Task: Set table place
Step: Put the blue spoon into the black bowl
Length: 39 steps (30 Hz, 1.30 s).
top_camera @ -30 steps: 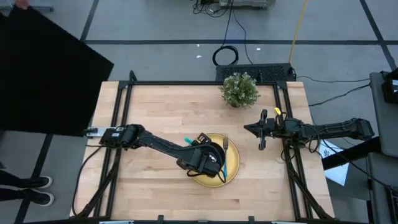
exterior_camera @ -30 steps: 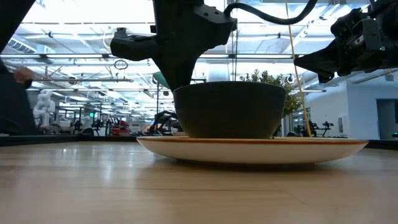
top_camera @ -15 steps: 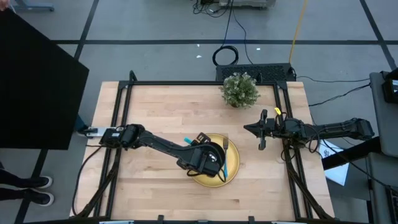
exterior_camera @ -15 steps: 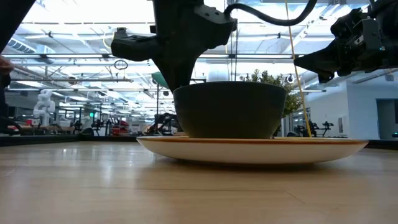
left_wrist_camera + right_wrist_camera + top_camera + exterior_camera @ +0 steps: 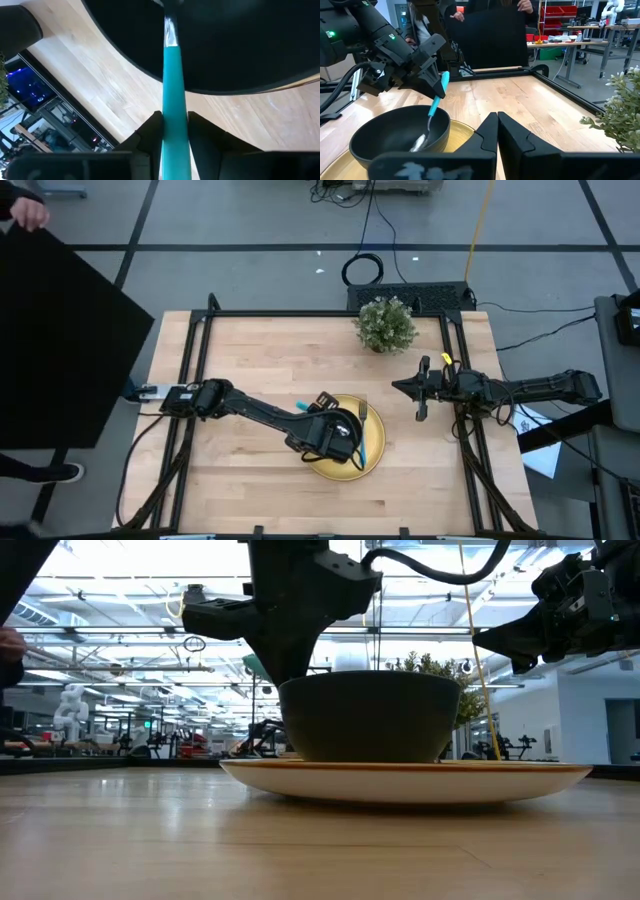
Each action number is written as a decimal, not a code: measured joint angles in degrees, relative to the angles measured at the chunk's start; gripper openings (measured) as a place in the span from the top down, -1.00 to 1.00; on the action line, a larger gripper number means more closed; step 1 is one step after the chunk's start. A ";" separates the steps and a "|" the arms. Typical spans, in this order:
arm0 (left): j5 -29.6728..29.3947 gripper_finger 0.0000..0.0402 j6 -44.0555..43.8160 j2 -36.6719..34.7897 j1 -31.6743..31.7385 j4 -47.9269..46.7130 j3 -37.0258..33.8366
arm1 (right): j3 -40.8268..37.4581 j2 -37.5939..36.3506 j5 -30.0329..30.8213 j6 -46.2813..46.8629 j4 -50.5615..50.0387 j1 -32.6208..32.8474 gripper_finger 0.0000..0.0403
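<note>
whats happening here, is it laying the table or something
The left gripper holds a turquoise-handled spoon with its end down in the black bowl, which sits on the yellow plate. A fork lies on the plate too. The right gripper waits shut near the table's right edge.

No legible text — no labels, brands, numbers anywhere
</note>
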 joint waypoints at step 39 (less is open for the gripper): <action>-4.36 -0.02 -2.44 0.02 -0.14 0.46 0.00 | -0.01 0.00 0.00 -0.01 0.00 0.00 1.00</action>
